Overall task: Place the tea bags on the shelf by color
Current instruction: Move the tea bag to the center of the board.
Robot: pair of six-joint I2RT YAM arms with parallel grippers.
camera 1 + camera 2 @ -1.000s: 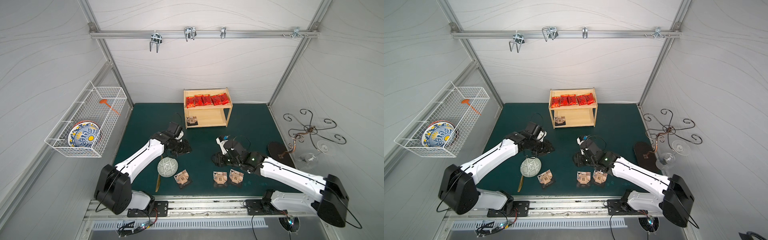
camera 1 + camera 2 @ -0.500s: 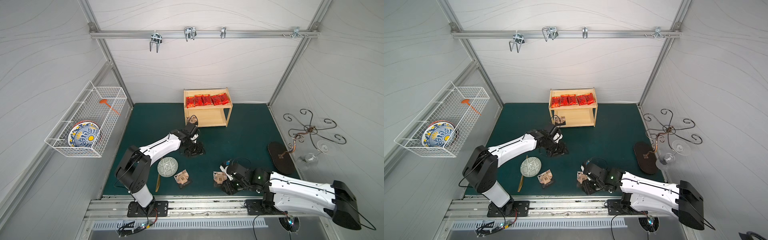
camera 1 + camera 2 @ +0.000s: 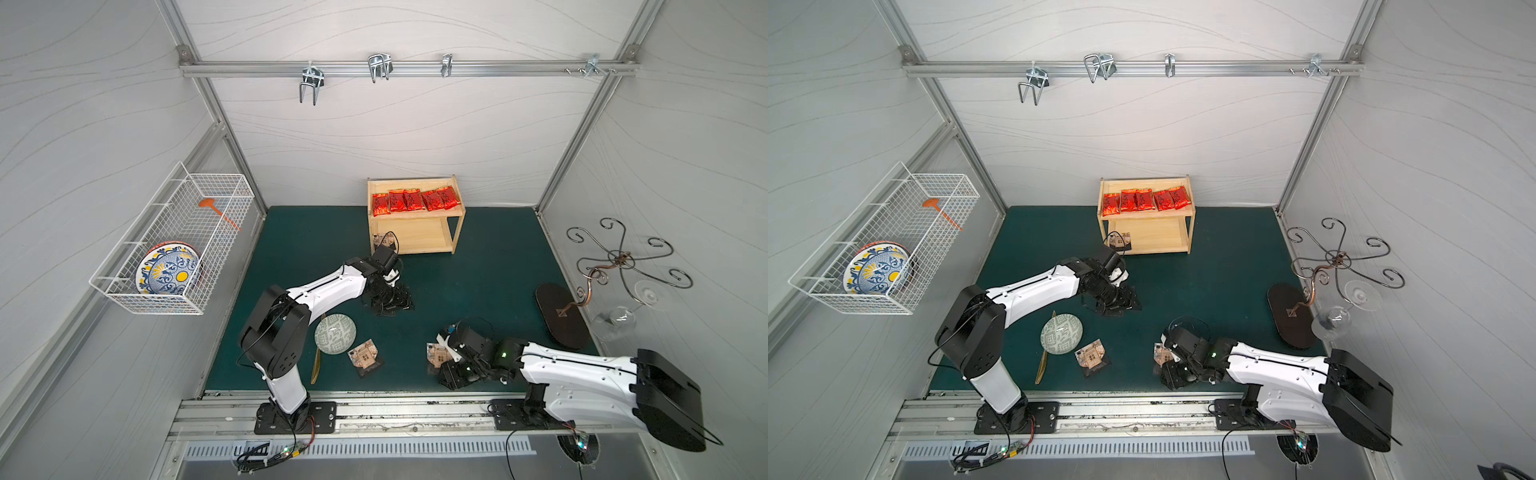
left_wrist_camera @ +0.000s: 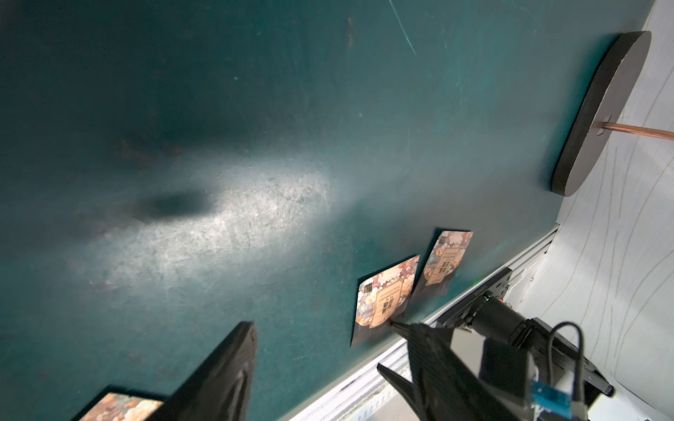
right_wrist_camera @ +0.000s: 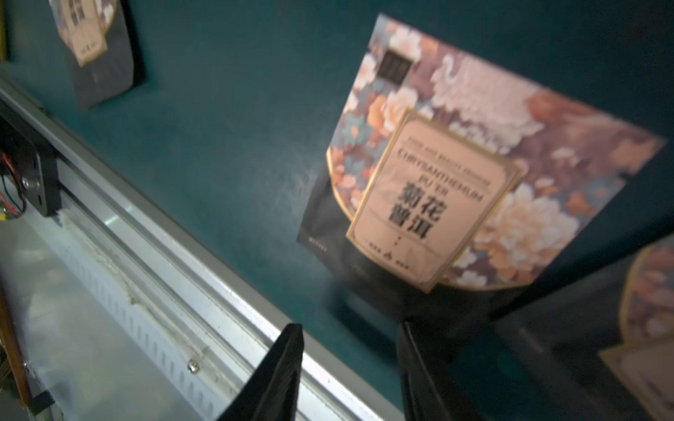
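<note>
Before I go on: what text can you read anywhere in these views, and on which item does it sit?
"CHRYSANTHEMUM": cream label of the tan pouch in the right wrist view.
"PU ER": just below on that label, blurred, so probably.
"菊花普洱": large dark characters, same label.
Fine line above "CHRYSANTHEMUM": too blurred to read.
Labels of the other tan pouches: too small to read.
Dark print on the red sachets: too small to read.

Five red sachets (image 3: 415,201), four tan pouches (image 3: 365,353), one shelf (image 3: 459,229), one bowl (image 3: 335,333), one basket (image 3: 149,301).
</note>
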